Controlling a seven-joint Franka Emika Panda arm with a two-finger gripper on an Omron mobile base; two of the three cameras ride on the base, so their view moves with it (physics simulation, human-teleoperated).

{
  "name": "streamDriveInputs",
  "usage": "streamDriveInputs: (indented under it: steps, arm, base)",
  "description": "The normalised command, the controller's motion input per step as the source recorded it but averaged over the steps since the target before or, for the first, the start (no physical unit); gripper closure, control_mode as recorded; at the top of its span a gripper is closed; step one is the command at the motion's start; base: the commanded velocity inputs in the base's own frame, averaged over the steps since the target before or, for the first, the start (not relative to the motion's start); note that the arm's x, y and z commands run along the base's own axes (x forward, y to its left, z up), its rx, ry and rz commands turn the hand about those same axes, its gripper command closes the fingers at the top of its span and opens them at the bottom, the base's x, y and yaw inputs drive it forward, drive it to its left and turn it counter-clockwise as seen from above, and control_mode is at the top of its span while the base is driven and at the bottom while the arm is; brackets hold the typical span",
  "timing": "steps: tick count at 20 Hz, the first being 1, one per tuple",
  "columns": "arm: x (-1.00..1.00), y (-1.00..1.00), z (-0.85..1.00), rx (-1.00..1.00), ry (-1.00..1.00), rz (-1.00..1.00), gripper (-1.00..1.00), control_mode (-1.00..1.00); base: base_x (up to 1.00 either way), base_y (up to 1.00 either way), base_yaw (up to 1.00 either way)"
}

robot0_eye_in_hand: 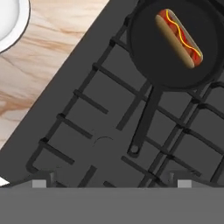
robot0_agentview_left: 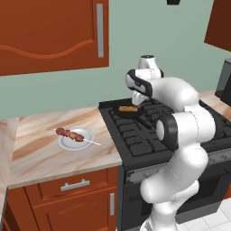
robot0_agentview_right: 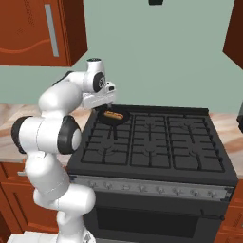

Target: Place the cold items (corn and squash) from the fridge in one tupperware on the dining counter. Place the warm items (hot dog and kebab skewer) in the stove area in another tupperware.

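A: Hovering above the stove area (robot0_agentview_right: 152,142), the pincer (robot0_eye_in_hand: 111,183) points down, arm folded at the elbow.

B: Fingers (robot0_eye_in_hand: 43,183) spread, holding nothing. The hot dog (robot0_eye_in_hand: 178,38) lies in the black pan (robot0_eye_in_hand: 148,57) on the stove's back-left burner.

tan hot dog (robot0_eye_in_hand: 178,38) with yellow squiggle, black pan (robot0_eye_in_hand: 175,65), marbled beige counter (robot0_agentview_left: 40,149)
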Motion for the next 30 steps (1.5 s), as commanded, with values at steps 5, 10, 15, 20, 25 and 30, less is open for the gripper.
streamDriveInputs:
  steps: [5, 10, 15, 20, 25, 30]
  arm:
    - [0.54, 0.0, -0.29, -0.02, 0.05, 0.06, -1.0, -1.0]
    - [0.28, 0.0, -0.53, 0.0, 0.0, 0.11, -1.0, -1.0]
    - [0.5, 0.0, -0.44, -0.02, -0.01, 0.1, -1.0, -1.0]
    - [0.71, 0.0, -0.26, -0.05, 0.0, 0.08, -1.0, -1.0]
    - [0.43, 0.0, -0.31, -0.04, -0.01, 0.05, -1.0, -1.0]
    - [0.27, 0.0, -0.43, -0.01, -0.03, 0.05, -1.0, -1.0]
  base:
    - [0.0, 0.0, 0.0]
    - [0.0, 0.0, 0.0]
    - [0.0, 0.0, 0.0]
    - [0.0, 0.0, 0.0]
    - [0.0, 0.0, 0.0]
    - [0.0, 0.0, 0.0]
